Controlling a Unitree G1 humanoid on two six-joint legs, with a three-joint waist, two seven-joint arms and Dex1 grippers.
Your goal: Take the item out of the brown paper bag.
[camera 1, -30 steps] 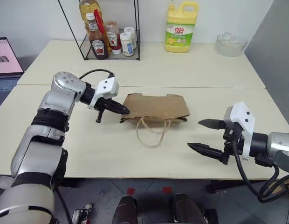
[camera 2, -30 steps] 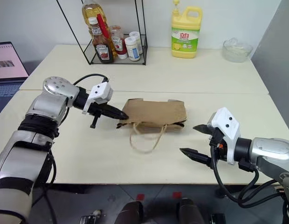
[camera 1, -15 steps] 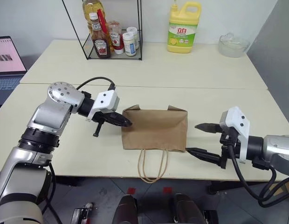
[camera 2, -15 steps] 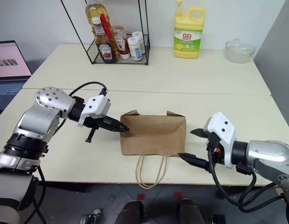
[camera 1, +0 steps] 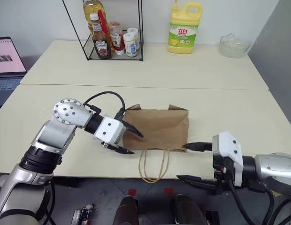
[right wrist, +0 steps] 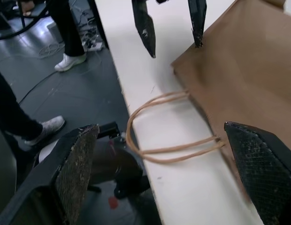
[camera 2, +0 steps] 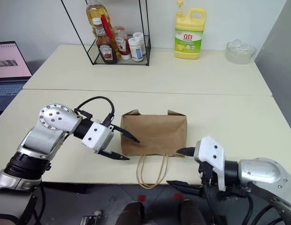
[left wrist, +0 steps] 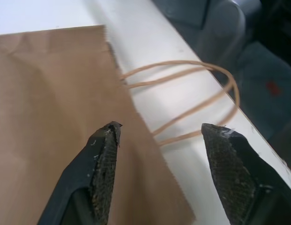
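So, not much done yet. Brown paper bag (camera 1: 156, 129) lies flat near the table's (camera 1: 220, 101) front edge, its cord handles (camera 1: 154, 164) hanging over that edge. The bottle can't be seen; I think it's inside the bag, w/ the mouth looking closed. Left gripper (camera 1: 126, 142) has its fingers apart, right at the bag's left front corner, holding nothing. Right gripper (camera 1: 190, 162) is wide apart too, empty, by the bag's right front corner. Left to do: open the bag, reach in, pull the bottle out.
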